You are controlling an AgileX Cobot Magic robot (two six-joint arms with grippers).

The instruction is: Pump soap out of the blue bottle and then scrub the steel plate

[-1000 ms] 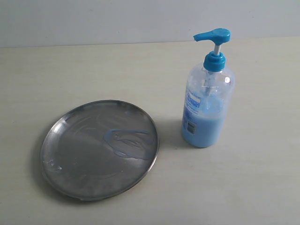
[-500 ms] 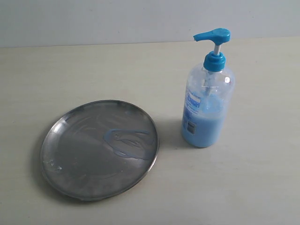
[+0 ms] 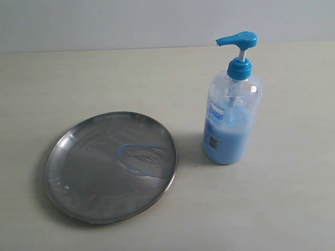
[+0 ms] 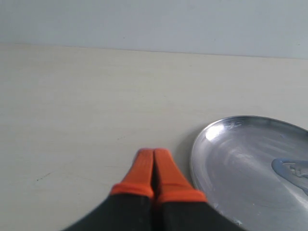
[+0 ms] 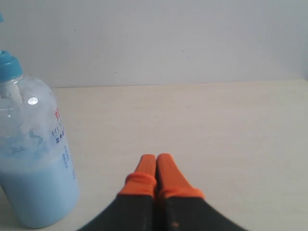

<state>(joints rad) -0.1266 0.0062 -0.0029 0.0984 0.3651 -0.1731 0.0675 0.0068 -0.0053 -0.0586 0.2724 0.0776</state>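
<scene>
The left pincer and right pincer are closed, empty. The bottle stands at the plate's 3 o'clock on the table, soap smeared near that rim. An off-centre pump press could topple the bottle.

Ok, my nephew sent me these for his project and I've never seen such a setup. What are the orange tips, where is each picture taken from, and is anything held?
This is a robot with two arms, each ending in a claw. The wide picture comes from a camera off the arms; neither arm shows in it. On the pale table it shows a round steel plate with a smear of light blue soap on it and, apart from it, the blue bottle standing upright. The other two pictures come from cameras on the wrists. The orange tips belong to the claws: the left claw sits near the plate's rim, the right claw near the bottle. Both claws are shut, tips pressed together, and hold nothing.
</scene>
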